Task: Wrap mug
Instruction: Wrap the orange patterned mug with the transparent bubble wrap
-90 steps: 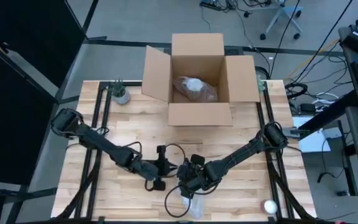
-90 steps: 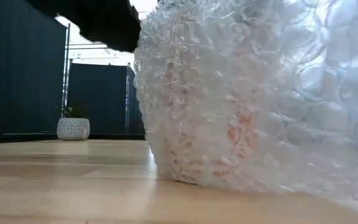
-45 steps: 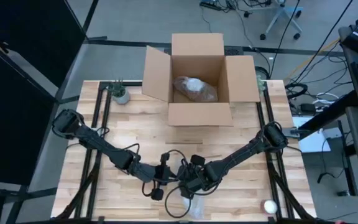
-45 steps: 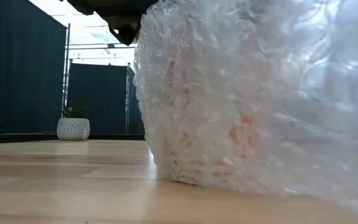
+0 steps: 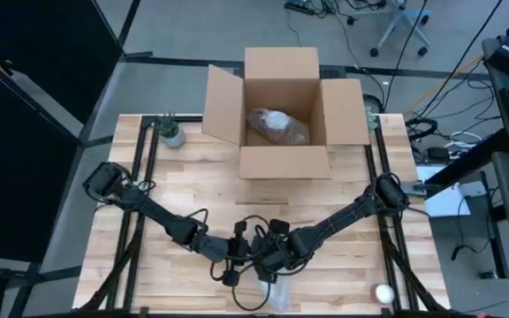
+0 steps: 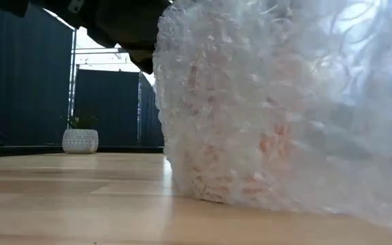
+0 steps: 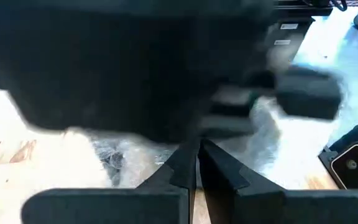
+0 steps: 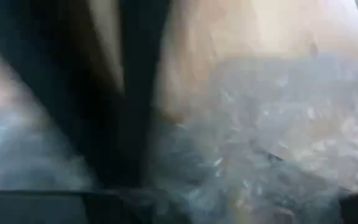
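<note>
As seen from above, both arms reaching inward to the near middle of the wooden surface [image 5: 343, 190], wrists almost touching over a heap of bubble wrap [image 5: 277, 293]. Left gripper [image 7: 197, 152] low on the left of that heap, fingers [image 7: 182, 165] pressed together tip to tip, crinkled wrap just beyond them; anything thin pinched between them impossible to make out. Right gripper [image 5: 268, 265] just beside it, on the heap's right and over its top edge, grip impossible to tell from the smeared wrist view, nothing there but dark shapes over wrap and wood.

From table height, bubble-wrapped mug [image 6: 250, 122] filling most of the view, standing on the surface, orange-red pattern showing faintly through the clear bubbles. Loose wrap trailing off from its foot to one side along the wood. Dark arm parts overhead at the top of the wrapped shape, touching it or just above, hard to say which.

At the far edge, open cardboard box [image 5: 285, 163], flaps spread outward, a pale wrapped bundle [image 5: 277, 126] lying inside. Small white plant pot [image 5: 171, 133] at the far left corner, well apart from the arms. White round object [image 5: 384, 292] near the front right corner, alone
</note>
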Motion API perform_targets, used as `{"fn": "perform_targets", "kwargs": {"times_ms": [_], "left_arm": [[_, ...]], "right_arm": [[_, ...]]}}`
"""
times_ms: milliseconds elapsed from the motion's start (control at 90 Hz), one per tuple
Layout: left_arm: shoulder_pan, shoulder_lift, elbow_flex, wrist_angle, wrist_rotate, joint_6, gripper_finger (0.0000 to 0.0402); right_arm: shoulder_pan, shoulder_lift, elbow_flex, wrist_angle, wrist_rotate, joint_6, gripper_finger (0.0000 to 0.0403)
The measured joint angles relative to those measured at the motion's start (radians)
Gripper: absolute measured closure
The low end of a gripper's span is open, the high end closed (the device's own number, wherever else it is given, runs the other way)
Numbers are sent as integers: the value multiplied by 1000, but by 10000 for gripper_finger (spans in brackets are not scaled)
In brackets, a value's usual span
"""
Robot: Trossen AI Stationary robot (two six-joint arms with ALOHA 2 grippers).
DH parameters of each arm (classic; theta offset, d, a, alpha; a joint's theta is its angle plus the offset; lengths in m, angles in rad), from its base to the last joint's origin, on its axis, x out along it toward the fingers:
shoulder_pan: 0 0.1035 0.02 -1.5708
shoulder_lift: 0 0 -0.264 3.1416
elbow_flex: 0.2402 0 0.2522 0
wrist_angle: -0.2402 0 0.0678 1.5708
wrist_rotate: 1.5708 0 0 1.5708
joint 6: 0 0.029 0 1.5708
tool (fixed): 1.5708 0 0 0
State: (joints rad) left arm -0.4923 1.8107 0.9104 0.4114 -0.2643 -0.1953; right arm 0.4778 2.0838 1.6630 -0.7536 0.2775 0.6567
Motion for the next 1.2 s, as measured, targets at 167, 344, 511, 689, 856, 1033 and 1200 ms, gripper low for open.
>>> {"fn": "perform_targets", "kwargs": {"times_ms": [167,344,511,689,856,1033,1200], "left_arm": [[1,1,-1,10,-3,2,392],[1,2,-2,14,-8,1,392],[1,3,-3,26,-8,-1,392],[1,3,-3,34,-8,-1,392],[1,4,-4,36,-9,0,392],[1,4,-4,37,-9,0,392],[1,4,-4,38,-9,1,392]], "right_arm": [[8,-8,119,-147,-46,-11,216],[29,-9,243,-332,-46,-35,216],[54,-10,364,-535,-26,23,216],[93,-14,371,-688,175,173,216],[62,-11,254,-570,198,189,216],[36,-11,188,-319,160,78,216],[37,-14,116,-252,84,101,216]]}}
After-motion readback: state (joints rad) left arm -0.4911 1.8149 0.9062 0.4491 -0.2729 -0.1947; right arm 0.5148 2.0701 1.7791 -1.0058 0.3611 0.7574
